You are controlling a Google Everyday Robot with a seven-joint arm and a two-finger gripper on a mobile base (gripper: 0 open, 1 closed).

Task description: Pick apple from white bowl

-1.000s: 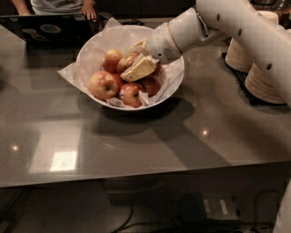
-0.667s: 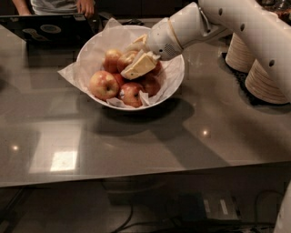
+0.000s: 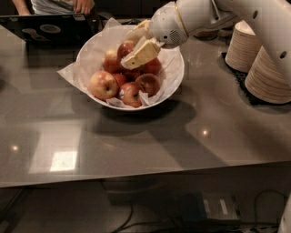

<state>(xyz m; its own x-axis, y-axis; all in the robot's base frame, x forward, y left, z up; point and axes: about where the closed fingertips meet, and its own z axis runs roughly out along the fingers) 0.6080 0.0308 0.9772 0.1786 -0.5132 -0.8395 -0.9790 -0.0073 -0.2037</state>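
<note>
The white bowl [image 3: 175, 75], lined with crinkled white paper, stands on the grey table and holds several apples. My gripper [image 3: 136, 43] reaches in from the upper right, over the back of the pile. Its cream fingers [image 3: 142, 53] sit on either side of a red-orange apple [image 3: 126, 48] and are shut on it, holding it just above the other fruit. Part of that apple is hidden by the fingers. A large red-yellow apple [image 3: 103, 84] lies at the bowl's left front, with darker ones [image 3: 148, 83] to its right.
Stacks of pale paper plates [image 3: 266, 73] stand on a black mat at the right. A dark laptop [image 3: 45, 28] and a person's hands [image 3: 82, 5] are at the back left. The table's front edge [image 3: 136, 179] runs across the lower view.
My gripper has risen a little from the pile, and a red-orange apple now shows between its fingers. The bowl and the other apples have not moved.
</note>
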